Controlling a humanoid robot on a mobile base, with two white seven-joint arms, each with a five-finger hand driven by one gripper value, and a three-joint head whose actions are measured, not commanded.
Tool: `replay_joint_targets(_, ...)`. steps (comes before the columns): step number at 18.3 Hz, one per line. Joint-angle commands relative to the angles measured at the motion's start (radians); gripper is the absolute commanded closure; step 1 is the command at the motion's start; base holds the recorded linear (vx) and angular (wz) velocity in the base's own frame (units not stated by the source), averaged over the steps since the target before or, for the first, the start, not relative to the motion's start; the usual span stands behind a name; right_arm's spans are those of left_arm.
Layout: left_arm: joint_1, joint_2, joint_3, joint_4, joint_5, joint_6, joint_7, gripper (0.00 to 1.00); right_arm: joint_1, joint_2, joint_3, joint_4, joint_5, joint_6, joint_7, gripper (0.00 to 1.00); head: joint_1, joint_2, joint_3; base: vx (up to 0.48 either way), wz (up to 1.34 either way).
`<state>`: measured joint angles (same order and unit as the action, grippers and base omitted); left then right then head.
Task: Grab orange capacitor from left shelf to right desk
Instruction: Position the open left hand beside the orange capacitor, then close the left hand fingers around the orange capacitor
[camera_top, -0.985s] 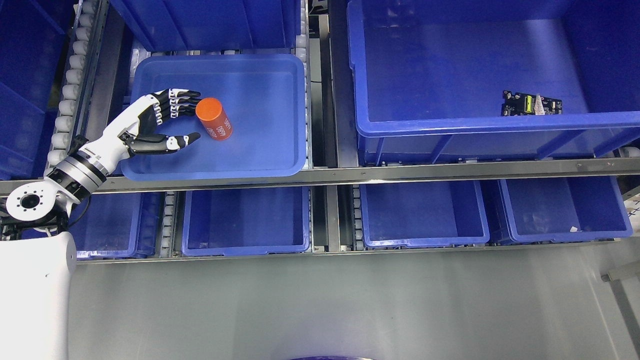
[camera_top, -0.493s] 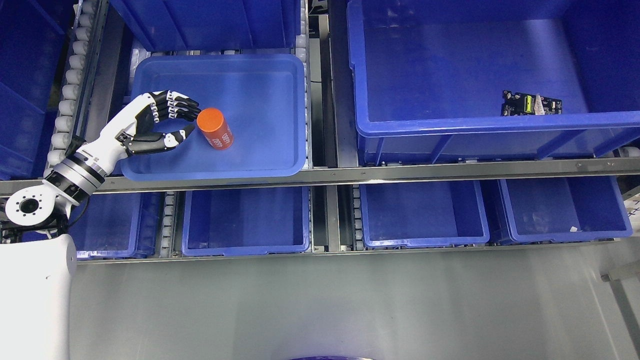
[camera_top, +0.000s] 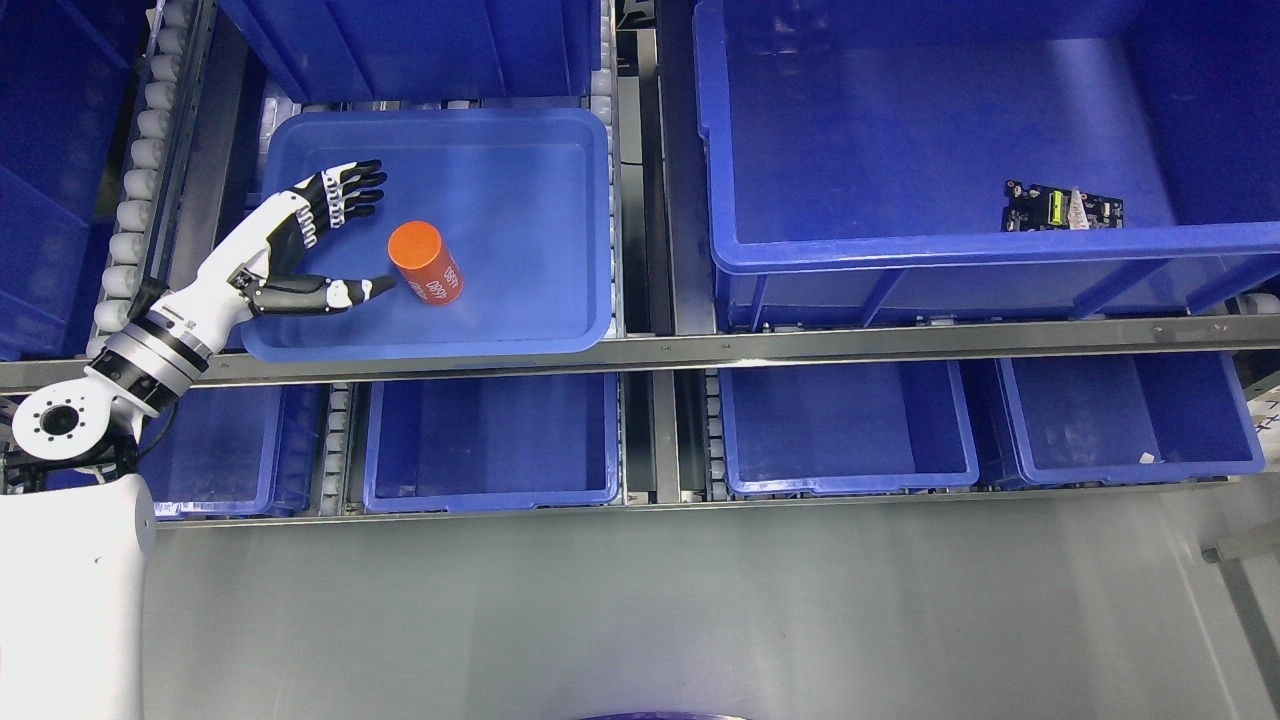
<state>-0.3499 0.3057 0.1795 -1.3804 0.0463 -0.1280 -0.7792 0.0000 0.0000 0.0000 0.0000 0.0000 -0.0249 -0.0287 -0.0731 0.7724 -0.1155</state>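
An orange capacitor (camera_top: 424, 262), a short cylinder with white print on its side, stands tilted in the shallow blue tray (camera_top: 540, 320) on the left shelf. My left hand (camera_top: 365, 235) is inside the tray just left of the capacitor, open. Its fingers (camera_top: 352, 190) spread up and away from the capacitor, and its thumb tip points at the cylinder's lower left side, close to it; whether they touch cannot be made out. The hand holds nothing. The right arm does not show.
A large deep blue bin (camera_top: 960, 255) at the right holds a small black circuit board (camera_top: 1062, 208). Several blue bins (camera_top: 490, 490) sit on the lower shelf behind a metal rail (camera_top: 800, 345). White rollers (camera_top: 135, 180) run along the tray's left side.
The left hand closed in on the capacitor half a second ago, then spread its fingers apart again. The capacitor slid slightly down and toward the tray's front edge.
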Motion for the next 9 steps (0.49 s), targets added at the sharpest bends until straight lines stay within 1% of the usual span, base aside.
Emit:
replay_joint_targets(1,0.023,0.010,-0.058,0.006,-0.009,-0.019,-0.009,0.13,0.020,-0.017,-0.012,-0.017,0.005,0.002,0.000,0.00,0.0000,0.000,0.000,0.000,0.00)
replay_joint_targets(3,0.009,-0.005,-0.090,0.007,-0.041,-0.019,0.000,0.13,0.020,-0.017,-0.012,-0.017,0.005,0.000,0.000,0.00,0.0000,0.000,0.000,0.000,0.00)
replay_joint_targets(5,-0.007,-0.039,-0.097,0.009,-0.095,-0.018,0.000,0.13,0.020,-0.017,-0.012,-0.017,0.005,0.000,0.000,0.00,0.0000,0.000,0.000,0.000,0.00)
replay_joint_targets(7,-0.014,-0.045,-0.095,0.026,-0.112,-0.018,0.000,0.14,0.020,-0.017,-0.012,-0.017,0.005,0.000,0.000,0.00,0.0000,0.000,0.000,0.000,0.00)
replay_joint_targets(9,-0.014,-0.043,-0.086,0.038,-0.111,-0.018,0.000,0.20,0.020,-0.017,-0.012,-0.017,0.005,0.000,0.000,0.00,0.0000,0.000,0.000,-0.005,-0.03)
